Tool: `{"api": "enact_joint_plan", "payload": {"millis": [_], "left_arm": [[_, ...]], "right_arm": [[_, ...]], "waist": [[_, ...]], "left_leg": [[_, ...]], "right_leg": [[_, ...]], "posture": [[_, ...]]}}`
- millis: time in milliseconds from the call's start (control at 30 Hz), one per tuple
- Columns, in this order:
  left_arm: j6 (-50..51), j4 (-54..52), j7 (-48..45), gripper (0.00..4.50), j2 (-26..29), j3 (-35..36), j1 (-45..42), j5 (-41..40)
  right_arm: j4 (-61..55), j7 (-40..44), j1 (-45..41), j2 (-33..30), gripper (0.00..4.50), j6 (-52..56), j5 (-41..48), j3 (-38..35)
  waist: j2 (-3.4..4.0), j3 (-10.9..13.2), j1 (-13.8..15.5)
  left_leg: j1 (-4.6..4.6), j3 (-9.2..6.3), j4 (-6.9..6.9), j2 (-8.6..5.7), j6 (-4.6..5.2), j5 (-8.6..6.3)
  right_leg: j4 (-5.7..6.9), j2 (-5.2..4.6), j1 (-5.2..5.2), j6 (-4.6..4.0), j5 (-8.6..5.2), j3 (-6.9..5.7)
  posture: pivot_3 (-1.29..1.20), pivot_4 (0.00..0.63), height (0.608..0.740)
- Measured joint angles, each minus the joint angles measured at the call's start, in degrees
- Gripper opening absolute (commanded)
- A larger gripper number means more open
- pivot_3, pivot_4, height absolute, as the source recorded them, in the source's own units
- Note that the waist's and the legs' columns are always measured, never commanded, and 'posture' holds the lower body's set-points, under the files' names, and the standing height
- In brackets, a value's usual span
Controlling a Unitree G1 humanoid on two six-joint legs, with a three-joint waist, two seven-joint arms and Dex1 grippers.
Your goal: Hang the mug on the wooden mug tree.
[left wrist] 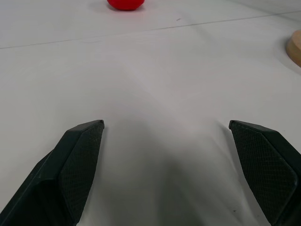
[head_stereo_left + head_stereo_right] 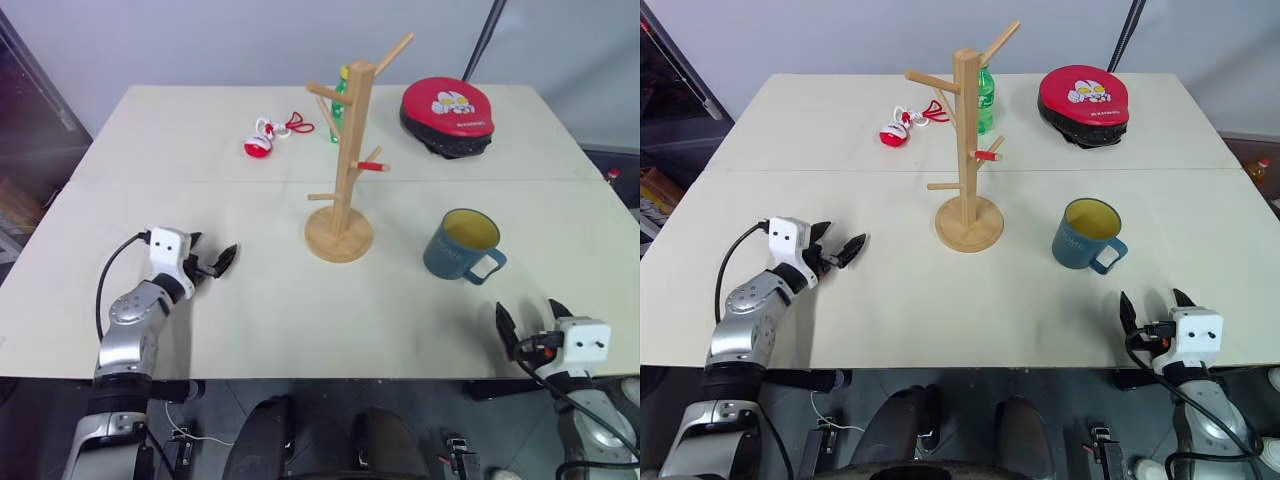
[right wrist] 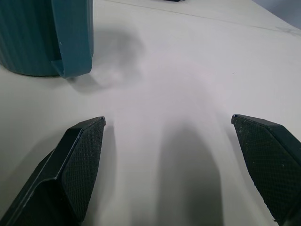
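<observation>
A pale cream table (image 2: 250, 320) is filling most of the scene, its top made of two boards meeting along a seam that is running across it just behind the middle. Behind the table a light grey-white wall is rising, and at the far left a dark framed structure is standing beside the table's edge.

On the left, the left gripper (image 2: 212, 262) is hovering just over the tabletop with its two black fingers spread wide and nothing between them — the wrist view is showing bare table between the fingertips (image 1: 80, 155). Farther back on the left half, a small red-and-white object with a red cord (image 2: 262, 140) is lying on the rear board.

Near the centre, the wooden mug tree (image 2: 345, 160) is standing upright on its round base, its pegs bare, one short peg tipped in red. A green bottle (image 2: 985, 100) is standing right behind its post.

To the right of the tree, well apart from it, the mug (image 2: 462, 245) is sitting upright on the table, its handle turned toward the near right. Behind it, on the rear board, a round red-and-black pad (image 2: 447, 115) is lying flat.

At the near right edge, the right gripper (image 2: 527, 322) is waiting with its fingers parted and empty — the mug is standing just ahead of it, not touched.
</observation>
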Motion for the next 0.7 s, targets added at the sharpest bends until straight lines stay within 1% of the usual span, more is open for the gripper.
{"api": "enact_joint_plan", "payload": {"millis": [433, 567, 700], "left_arm": [[2.28, -3.27, -1.05, 4.5, 0.01, -0.19, 1.55, -0.54], [2.4, -9.63, -7.35, 4.5, 0.49, -1.58, 3.58, -3.35], [5.66, -17.05, -15.7, 4.5, 2.63, -6.23, 5.76, -6.65]], "right_arm": [[-1.0, -0.37, 1.47, -0.01, 4.45, 0.07, 0.03, -0.04], [-3.55, -1.42, 2.95, 0.37, 4.45, 1.79, -0.1, 0.06], [-7.98, -2.35, 5.28, 1.77, 4.45, 2.94, -0.15, 0.93]], "waist": [[-0.03, -0.02, 0.09], [-0.02, -0.02, 0.08], [0.07, -0.06, -0.01]], "left_leg": [[0.0, 0.0, -0.01, 0.0, 0.0, -0.01], [-0.03, 0.0, -0.01, 0.0, 0.0, -0.02], [-0.02, 0.0, -0.04, 0.01, 0.0, -0.02]], "right_leg": [[-0.02, -0.03, 0.0, 0.0, 0.0, 0.05], [-0.04, -0.06, 0.0, -0.02, -0.01, 0.08], [-0.05, -0.08, -0.02, -0.04, -0.02, 0.12]], "posture": [[0.0, 0.15, 0.74], [0.0, 0.15, 0.74], [0.0, 0.15, 0.74]]}}
